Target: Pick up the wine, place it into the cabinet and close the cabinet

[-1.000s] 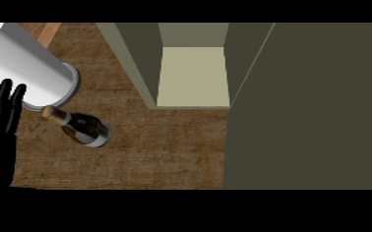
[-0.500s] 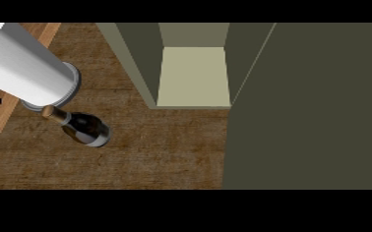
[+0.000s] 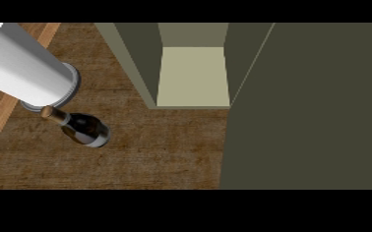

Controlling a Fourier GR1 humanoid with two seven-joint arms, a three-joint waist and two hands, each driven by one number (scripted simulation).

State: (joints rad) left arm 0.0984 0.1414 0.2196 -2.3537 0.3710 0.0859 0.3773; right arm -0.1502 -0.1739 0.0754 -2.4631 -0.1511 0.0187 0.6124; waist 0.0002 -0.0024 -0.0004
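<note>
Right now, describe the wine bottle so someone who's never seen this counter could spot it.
Start at the open cabinet at the back of the brown wooden counter and look left. The wine bottle stands near the end of a grey forearm. It is the only dark glass thing there, with a cork-coloured top.

Beneath me spreads the brown, wood-grained bench [image 3: 160,152], with a lighter wooden strip [image 3: 48,33] along its left edge.
</note>
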